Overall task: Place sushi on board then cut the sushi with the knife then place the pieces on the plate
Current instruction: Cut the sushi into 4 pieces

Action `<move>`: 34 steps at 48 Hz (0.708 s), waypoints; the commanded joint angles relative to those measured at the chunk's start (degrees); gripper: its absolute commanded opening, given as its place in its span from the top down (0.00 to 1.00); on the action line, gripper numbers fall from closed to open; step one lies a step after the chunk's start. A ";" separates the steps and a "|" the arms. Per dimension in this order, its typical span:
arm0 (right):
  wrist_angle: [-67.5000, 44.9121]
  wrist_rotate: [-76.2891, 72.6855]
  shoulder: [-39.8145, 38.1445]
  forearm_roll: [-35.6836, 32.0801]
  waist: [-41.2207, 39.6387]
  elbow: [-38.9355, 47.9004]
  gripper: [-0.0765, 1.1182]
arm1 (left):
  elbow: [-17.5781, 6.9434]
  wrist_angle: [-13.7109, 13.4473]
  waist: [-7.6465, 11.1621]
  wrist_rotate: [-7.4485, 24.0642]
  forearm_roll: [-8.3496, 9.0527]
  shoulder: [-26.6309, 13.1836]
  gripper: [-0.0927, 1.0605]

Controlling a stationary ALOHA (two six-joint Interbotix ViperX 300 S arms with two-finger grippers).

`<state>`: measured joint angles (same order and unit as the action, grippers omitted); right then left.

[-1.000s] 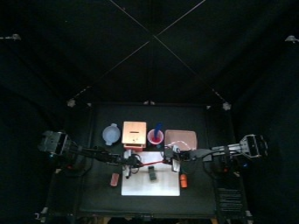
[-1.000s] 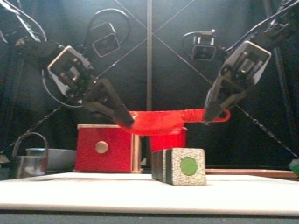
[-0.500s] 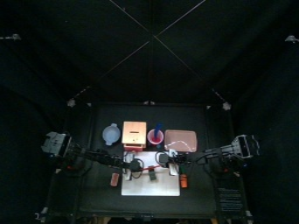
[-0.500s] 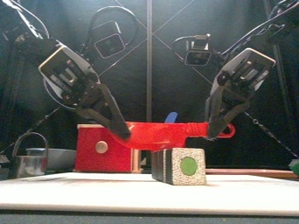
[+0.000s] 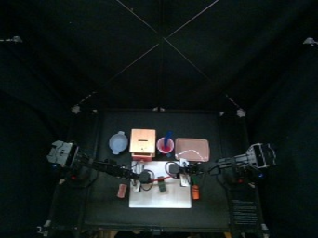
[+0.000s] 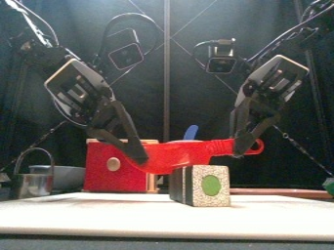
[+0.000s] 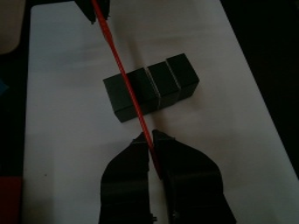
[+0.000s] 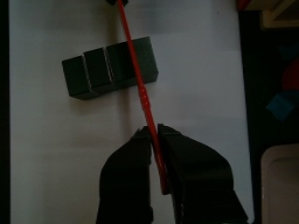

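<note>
Board (image 6: pixel 78 217): white and nearest the front edge, with the sushi roll lying on it. Press straight down onto it, with no sideways drag.
Sushi roll (image 6: pixel 200 184): dark green blocks lying on the board, one round green end face toward the front. The wrist views show the blocks still joined.
Red knife (image 6: pixel 183 154): spans the roll crosswise, close above its top. Whether it touches the roll cannot be told. The wrist views put the edge over the longer end block, clear of the nearest seam.
Left gripper (image 6: pixel 141 156): jaws closed tight on the blade tip, slightly lower than the handle end.
Right gripper (image 6: pixel 239 146): jaws closed tight on the handle.
Procedure: centre the edge on the seam before loading it. Bring the blade level, then lower both ends at one rate. A tilted blade would likely push the end block aside instead of parting it. Keep both grips firm throughout.
Box (image 6: pixel 115 164): has a red drawer front and stands behind the roll, clear of the stroke.
Cup (image 5: pixel 165 144): red, behind the knife, and holds the blue knife (image 6: pixel 190 131).
Pink tray (image 5: pixel 192 147): at the back right, empty, awaiting the pieces.
Change, knife: lower than half a second ago, and a second ago it was well above the roll.
Change, left gripper: has dropped more than the right, which gives the present tilt.
Change, roll and board: unmoved.
</note>
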<state>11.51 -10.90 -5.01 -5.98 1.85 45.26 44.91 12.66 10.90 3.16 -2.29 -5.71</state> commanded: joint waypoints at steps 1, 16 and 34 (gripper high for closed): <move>-0.88 -0.53 1.14 0.26 -1.14 -2.11 0.59 | -2.37 0.53 1.49 0.35 0.62 -0.44 0.63; -0.97 -0.35 2.90 -1.23 -2.90 -3.60 0.59 | -2.29 -0.79 -2.20 0.44 0.97 -1.14 0.63; -1.85 -0.44 5.89 -2.81 -3.78 -3.87 0.59 | -2.72 -2.64 -3.52 0.26 3.16 -3.16 0.63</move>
<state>10.99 -10.90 0.88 -8.79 -0.53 43.51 44.12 9.67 6.50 3.16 0.53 -8.44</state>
